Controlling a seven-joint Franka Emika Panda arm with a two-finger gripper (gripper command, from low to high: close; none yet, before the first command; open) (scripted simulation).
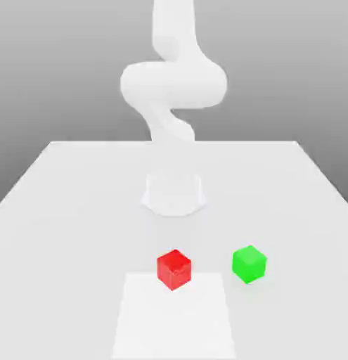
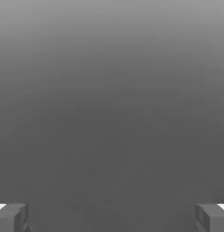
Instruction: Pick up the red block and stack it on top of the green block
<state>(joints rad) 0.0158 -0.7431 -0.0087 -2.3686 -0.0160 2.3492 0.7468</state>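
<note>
The red block (image 1: 174,268) sits on the white table (image 1: 64,211), near the front and about in the middle. The green block (image 1: 249,264) stands to its right in the exterior view, a small gap apart from it. Both rest flat on the table, untouched. In the hand view my gripper (image 2: 112,218) is open: its two grey fingertips (image 2: 11,217) stand far apart, with only plain grey background between them. My white arm (image 1: 173,81) rises from behind the blocks and leaves the exterior view at the top.
The arm's round base (image 1: 173,193) stands on the table behind the blocks. A slightly brighter white square patch (image 1: 173,320) lies on the table just in front of the red block, whose front corner overlaps it.
</note>
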